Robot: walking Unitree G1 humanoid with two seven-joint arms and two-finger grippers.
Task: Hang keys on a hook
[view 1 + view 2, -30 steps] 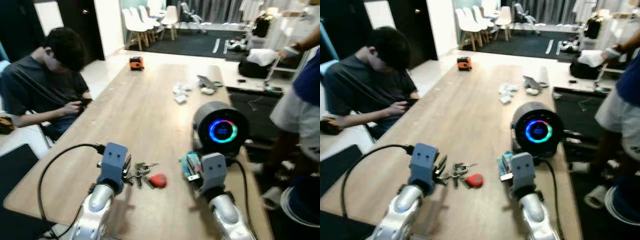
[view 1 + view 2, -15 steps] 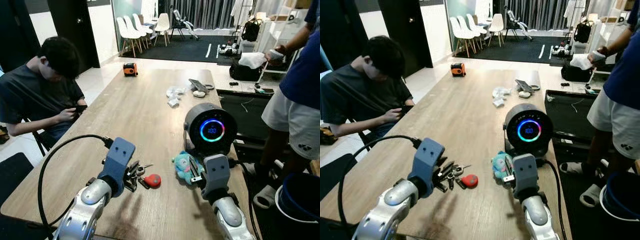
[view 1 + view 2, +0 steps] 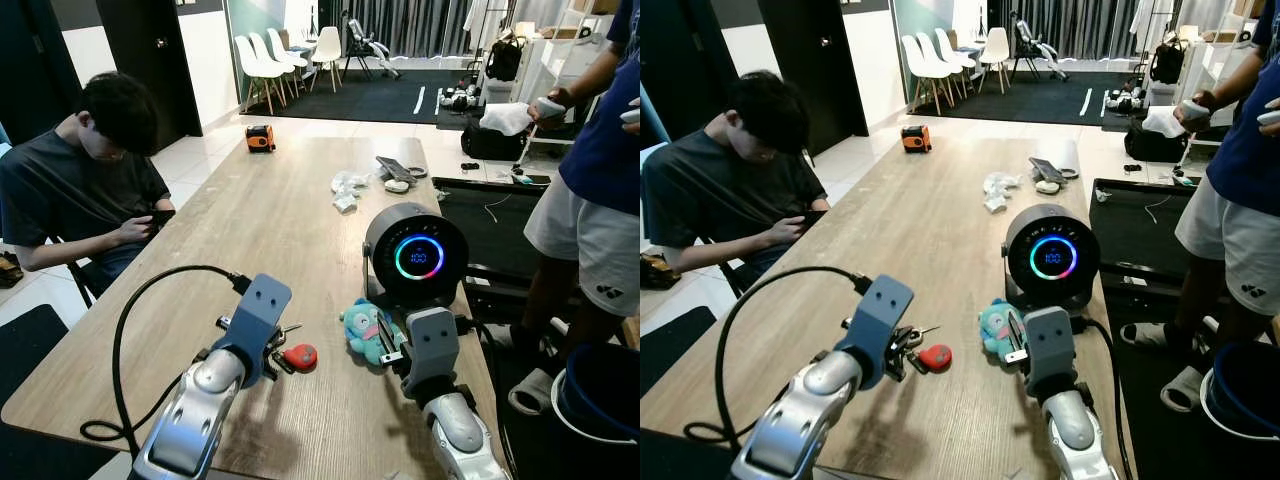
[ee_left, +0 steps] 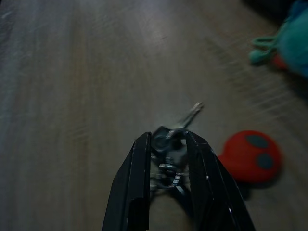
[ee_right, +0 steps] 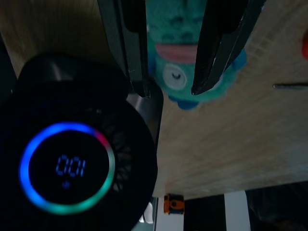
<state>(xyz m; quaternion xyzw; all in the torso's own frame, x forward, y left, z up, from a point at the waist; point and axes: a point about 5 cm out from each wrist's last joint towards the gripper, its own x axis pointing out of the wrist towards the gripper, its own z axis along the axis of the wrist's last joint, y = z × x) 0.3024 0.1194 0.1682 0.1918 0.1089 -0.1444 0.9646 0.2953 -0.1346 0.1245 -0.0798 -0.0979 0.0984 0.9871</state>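
1. Left gripper (image 4: 168, 154) down at the near part of the long wooden table (image 3: 270, 215), two black fingers (image 4: 134, 178) apart over the bunch of keys (image 4: 169, 144), metal seen between them.
2. Keys resting on the tabletop; one key blade poking out past the fingertips, away from the robot.
3. Red round key fob (image 3: 299, 356) lying flat on the wood just beside the gripper, on its right side, joined to the bunch.
4. Black cable (image 3: 150, 300) arching from the left wrist down over the near table edge.
5. Right gripper (image 5: 168, 89) hovering over a teal plush toy (image 3: 995, 328), fingers spread apart with the toy seen between them; touching or not, cannot tell.
6. Plush toy lying just in front of a round black device (image 3: 414, 252) with a glowing blue-green ring and digits on its face.
7. Farther along the table: crumpled white scraps (image 3: 345, 190), a dark flat object (image 3: 396, 169), and a small orange gadget (image 3: 259, 137) near the far end.
8. Seated person in a dark shirt (image 3: 85, 190) at the left side of the table, head bowed over something held in both hands.
9. Standing person (image 3: 590, 190) in a blue top and pale shorts at the right, beside a black mat (image 3: 1145, 225) on the floor.
10. White chairs (image 3: 265, 60) in the room beyond.
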